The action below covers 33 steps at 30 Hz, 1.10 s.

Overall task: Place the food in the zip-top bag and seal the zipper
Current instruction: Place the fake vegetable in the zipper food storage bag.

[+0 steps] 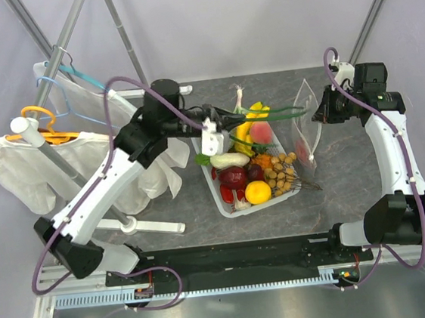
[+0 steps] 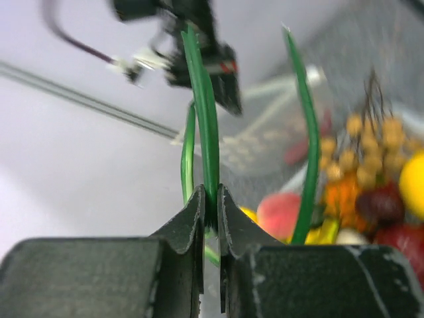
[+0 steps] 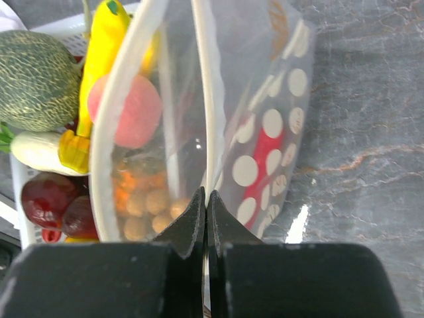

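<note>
Right of the white basket [image 1: 241,211], the zip-top bag [image 1: 304,123] is held up by the right gripper [image 3: 206,199]; only its wrist view shows the jaws pinched on the mouth rim. Over the basket, the left gripper [image 2: 211,199] is clamped on green stalks [image 2: 204,99].

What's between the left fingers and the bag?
Top view: green leaves pinched in the left gripper span toward the zip-top bag, over the banana bunch and peach.

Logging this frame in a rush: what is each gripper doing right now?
Left gripper: shut on a green stalk.
Right gripper: shut on the mouth edge of the zip-top bag.
</note>
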Each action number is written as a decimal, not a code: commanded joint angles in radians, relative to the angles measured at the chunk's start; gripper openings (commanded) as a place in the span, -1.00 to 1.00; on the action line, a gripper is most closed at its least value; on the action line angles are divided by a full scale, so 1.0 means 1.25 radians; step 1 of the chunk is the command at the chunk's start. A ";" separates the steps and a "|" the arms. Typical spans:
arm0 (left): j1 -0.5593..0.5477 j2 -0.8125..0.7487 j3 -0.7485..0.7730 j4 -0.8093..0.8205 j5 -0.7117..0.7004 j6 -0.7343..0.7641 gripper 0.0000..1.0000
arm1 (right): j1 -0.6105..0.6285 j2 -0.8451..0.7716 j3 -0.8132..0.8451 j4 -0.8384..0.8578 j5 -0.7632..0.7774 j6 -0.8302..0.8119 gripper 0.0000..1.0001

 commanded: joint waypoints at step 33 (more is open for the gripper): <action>-0.302 0.118 -0.311 1.374 -0.688 -0.834 -0.96 | -0.058 0.022 0.009 0.062 -0.386 0.158 -1.00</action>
